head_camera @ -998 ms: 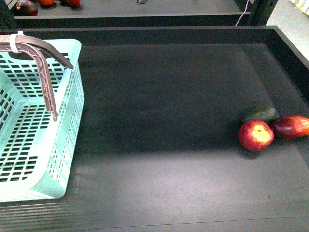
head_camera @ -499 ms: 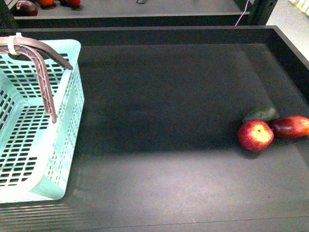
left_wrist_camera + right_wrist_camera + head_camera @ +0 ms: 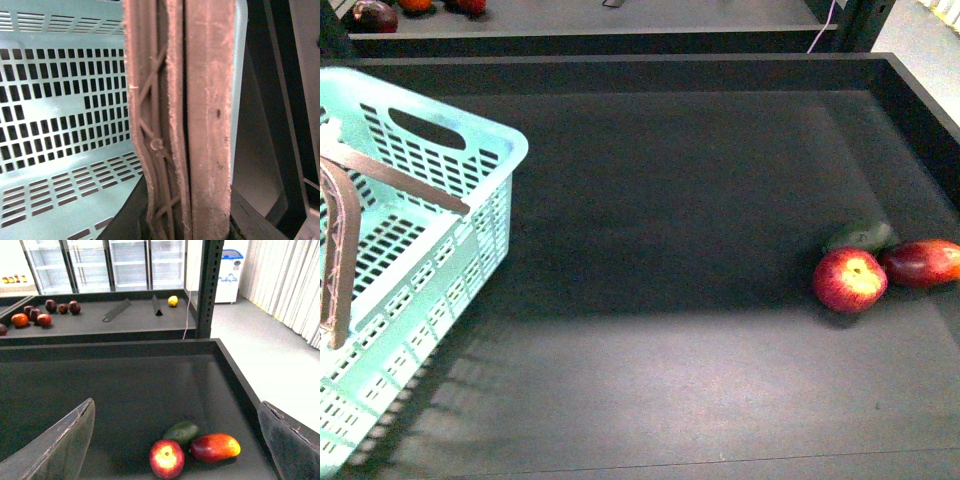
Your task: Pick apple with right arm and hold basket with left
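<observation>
The red apple (image 3: 849, 280) with a yellow patch lies on the dark tray at the right, touching a dark green avocado (image 3: 860, 236) and an oblong red fruit (image 3: 923, 262). The turquoise basket (image 3: 430, 200) is at the left, tilted, one end raised. Neither arm shows in the front view. In the left wrist view my left gripper (image 3: 186, 220) is shut on the basket's two brown handles (image 3: 200, 120), pressed together. In the right wrist view my right gripper (image 3: 175, 440) is open, its fingers (image 3: 60, 445) wide apart, with the apple (image 3: 166, 458) below and between them, not touched.
The dark tray (image 3: 670, 250) has raised walls at the back and right (image 3: 930, 100). A second shelf behind (image 3: 100, 315) holds several fruits and a yellow one (image 3: 172, 301). A dark post (image 3: 207, 285) stands behind the tray's far right corner.
The basket has tipped and swung: its far wall now shows with the handle cut-out, and the brown handles have dropped lower left. The apple and its neighbours have not moved.
</observation>
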Robot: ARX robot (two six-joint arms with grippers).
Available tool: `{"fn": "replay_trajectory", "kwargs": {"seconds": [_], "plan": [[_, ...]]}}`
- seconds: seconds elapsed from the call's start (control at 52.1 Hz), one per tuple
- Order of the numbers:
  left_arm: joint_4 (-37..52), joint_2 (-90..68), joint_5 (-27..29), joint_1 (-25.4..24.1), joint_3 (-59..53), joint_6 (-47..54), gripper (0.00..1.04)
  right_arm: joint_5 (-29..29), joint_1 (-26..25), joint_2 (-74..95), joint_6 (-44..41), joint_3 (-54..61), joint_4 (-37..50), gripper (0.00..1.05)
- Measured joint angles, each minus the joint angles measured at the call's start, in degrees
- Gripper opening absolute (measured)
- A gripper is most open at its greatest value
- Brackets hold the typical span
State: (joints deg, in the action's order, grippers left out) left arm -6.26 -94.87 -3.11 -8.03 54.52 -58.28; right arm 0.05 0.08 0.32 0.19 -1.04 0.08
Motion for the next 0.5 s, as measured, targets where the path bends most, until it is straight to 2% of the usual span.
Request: {"fn": "replay_trajectory", "kwargs": {"seconds": [0.211, 0.499], "plan": [[-8.0, 13.64, -4.74, 5.27, -1.27, 4.02, 0.19, 0.0, 0.0, 0.0, 0.0, 0.0, 0.0, 0.96], [-11.52, 19.93, -6.45, 15.58, -0.04, 6.03, 0.19, -0.02, 0.0, 0.0, 0.0, 0.0, 0.0, 0.96]]}}
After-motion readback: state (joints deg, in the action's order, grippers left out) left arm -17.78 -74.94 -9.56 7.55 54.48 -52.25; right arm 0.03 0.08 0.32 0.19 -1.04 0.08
